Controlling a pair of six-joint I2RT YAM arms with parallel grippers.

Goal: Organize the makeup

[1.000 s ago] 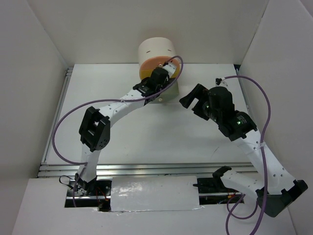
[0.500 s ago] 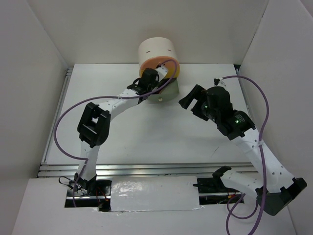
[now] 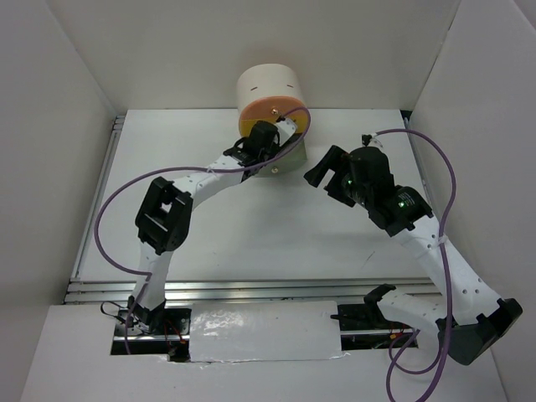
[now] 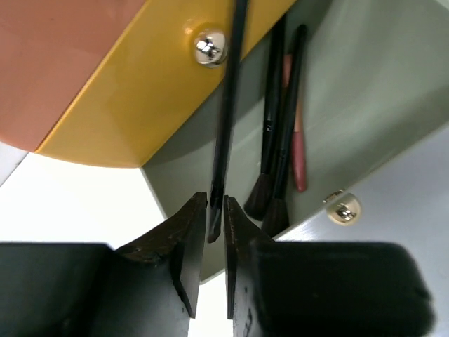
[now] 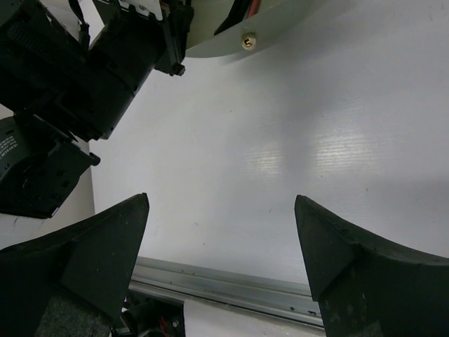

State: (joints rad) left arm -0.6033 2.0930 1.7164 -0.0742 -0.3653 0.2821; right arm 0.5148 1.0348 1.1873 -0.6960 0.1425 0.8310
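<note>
The left end effector has its two fingers slightly parted and opening, letting go of the lower tip of a thin black stick. The stick runs straight up and away from the fingers. It is slim, plain and glossy black along all that shows; its far end leaves the wrist view.

Just beyond the fingers, up and to the left, sits the yellow drawer front. The stick crosses it and passes right beside its metal knob. Farther left of that is the orange drawer front.

Ahead and to the right of the fingers lies the open green drawer. In it, close beside the stick, lie a pair of black brushes, bristle heads toward the end effector. A salmon-pink stick lies against their right side. The drawer's own knob sits just right of the right finger.

These drawers belong to the cream organizer.

The right end effector hangs over the bare white counter with its fingers wide apart and nothing between them. The green drawer's rim and the left arm's black wrist lie ahead of it.
</note>
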